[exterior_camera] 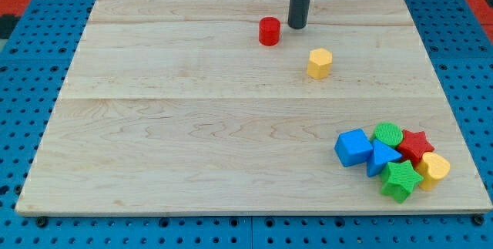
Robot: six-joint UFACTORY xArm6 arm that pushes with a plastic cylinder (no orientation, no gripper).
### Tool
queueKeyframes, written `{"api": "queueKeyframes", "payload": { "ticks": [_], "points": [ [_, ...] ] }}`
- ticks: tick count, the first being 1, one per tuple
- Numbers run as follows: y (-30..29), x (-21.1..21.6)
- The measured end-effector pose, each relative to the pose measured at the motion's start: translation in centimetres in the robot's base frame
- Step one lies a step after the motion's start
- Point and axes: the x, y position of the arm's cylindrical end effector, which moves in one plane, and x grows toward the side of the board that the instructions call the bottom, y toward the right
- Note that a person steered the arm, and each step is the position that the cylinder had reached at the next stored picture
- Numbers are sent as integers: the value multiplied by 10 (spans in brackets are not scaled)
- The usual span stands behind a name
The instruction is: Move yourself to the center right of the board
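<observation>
Now you see my tip [297, 26] — a smooth dark rod with no pincer — on the pale grained wooden board [192, 126], far centre, just right of the red cylinder [269, 31]; the yellow hexagonal block [320, 62] sits nearer, rightward.

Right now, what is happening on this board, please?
My tip rests on the wooden board near the view's top, just to the right of the red cylinder and up-left of the yellow hexagonal block; it does not seem to touch either. Six more blocks sit clustered at the bottom right: a blue cube, a blue triangle, a green cylinder, a red star, a green star and a yellow block. I am to go to the board's center right, which I have not reached.
</observation>
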Motion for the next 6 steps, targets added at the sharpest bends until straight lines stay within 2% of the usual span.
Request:
{"api": "queueKeyframes", "payload": {
  "ticks": [1, 2, 3, 4, 5, 6],
  "points": [
    [-57, 28],
    [-67, 76],
    [-37, 61],
    [22, 51],
    [82, 61],
    [140, 98]
  ]
}}
